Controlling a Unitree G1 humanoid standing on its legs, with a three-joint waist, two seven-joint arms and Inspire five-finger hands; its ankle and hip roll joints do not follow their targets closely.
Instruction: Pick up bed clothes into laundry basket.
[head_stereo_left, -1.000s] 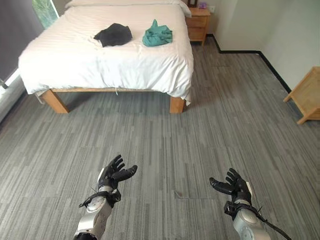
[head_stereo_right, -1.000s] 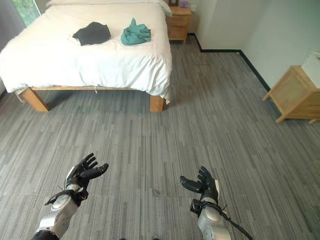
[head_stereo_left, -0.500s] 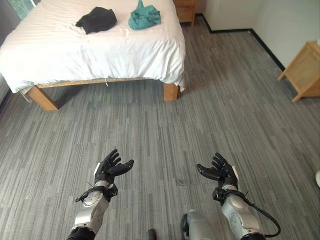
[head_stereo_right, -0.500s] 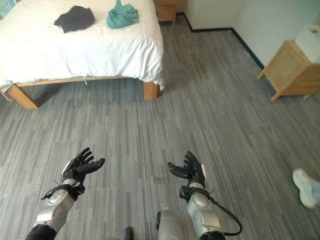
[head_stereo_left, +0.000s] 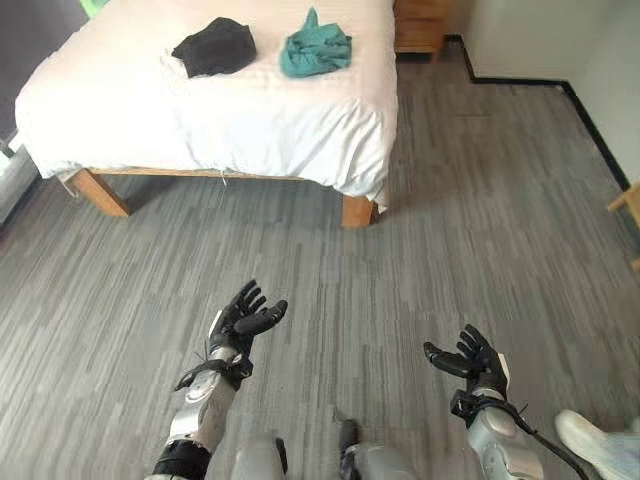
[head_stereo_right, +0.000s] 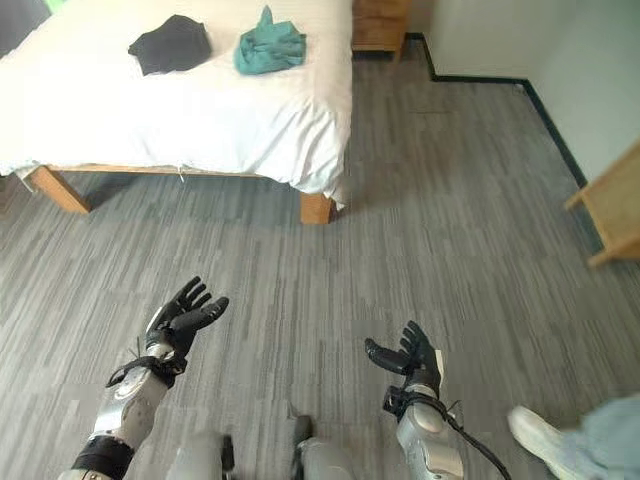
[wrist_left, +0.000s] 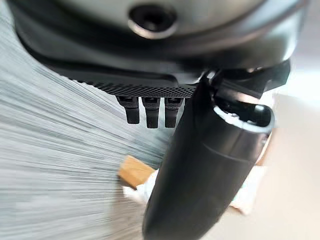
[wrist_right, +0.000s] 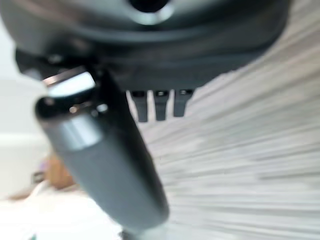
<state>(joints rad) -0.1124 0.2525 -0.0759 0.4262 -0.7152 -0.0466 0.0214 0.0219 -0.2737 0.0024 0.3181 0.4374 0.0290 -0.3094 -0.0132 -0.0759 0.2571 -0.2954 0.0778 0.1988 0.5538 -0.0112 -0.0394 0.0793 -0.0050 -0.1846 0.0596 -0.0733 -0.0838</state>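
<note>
Left eye view: left hand (head_stereo_left: 243, 315) and right hand (head_stereo_left: 470, 362) both spread, empty, well short of the bed (head_stereo_left: 130, 110) clothes, presumably readying a grab.

A black garment (head_stereo_left: 215, 47) and a teal garment (head_stereo_left: 315, 52) lie on the white bedding (head_stereo_left: 200, 110) of a light-wood bed frame (head_stereo_left: 97, 190), above grey streaked carpet (head_stereo_left: 450, 250), with dark skirting (head_stereo_left: 520, 82) and a person's white shoe (head_stereo_left: 585, 438).

Bed (head_stereo_left: 250, 120): smooth white cloth cover, matt, on bare light wooden legs. Black garment (head_stereo_left: 215, 47) and teal garment (head_stereo_left: 316, 50): soft crumpled cloth, matt. Floor (head_stereo_left: 450, 240): grey streaked carpet-like surface, matt; nightstand (head_stereo_left: 420, 25) of light wood.
</note>
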